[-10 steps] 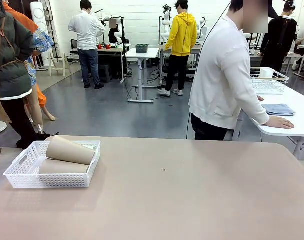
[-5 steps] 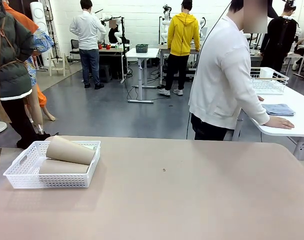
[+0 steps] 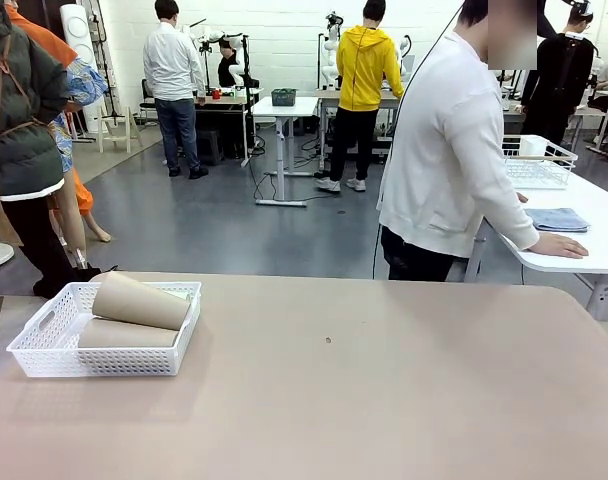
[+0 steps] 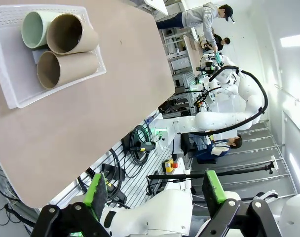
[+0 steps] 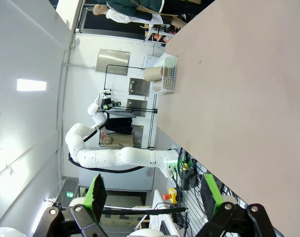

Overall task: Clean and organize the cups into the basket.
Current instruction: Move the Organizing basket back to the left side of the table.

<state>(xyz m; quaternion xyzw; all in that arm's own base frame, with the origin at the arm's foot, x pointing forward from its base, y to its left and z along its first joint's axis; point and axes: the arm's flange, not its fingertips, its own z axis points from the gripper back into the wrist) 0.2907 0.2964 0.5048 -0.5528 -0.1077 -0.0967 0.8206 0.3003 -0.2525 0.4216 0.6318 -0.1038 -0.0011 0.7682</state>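
A white slotted basket (image 3: pixel 44 352) stands at the table's left side. Two tan-brown cups lie in it, one (image 3: pixel 140 301) stacked on top of the other (image 3: pixel 124 334). From above, the left wrist view shows the basket (image 4: pixel 12 96) holding those two tan cups (image 4: pixel 71 33) (image 4: pixel 61 69) and a pale mint green cup (image 4: pixel 34 28), all on their sides. My left gripper (image 4: pixel 155 190) hangs open well off the table with nothing between its fingers. My right gripper (image 5: pixel 151 195) is open and empty too, far from the basket (image 5: pixel 168 74).
The tan table (image 3: pixel 384 400) stretches wide to the right of the basket. A person in a white top (image 3: pixel 446 160) stands beyond the far edge, turned away, a hand on a neighbouring white table (image 3: pixel 584 240) with a blue cloth (image 3: pixel 556 218).
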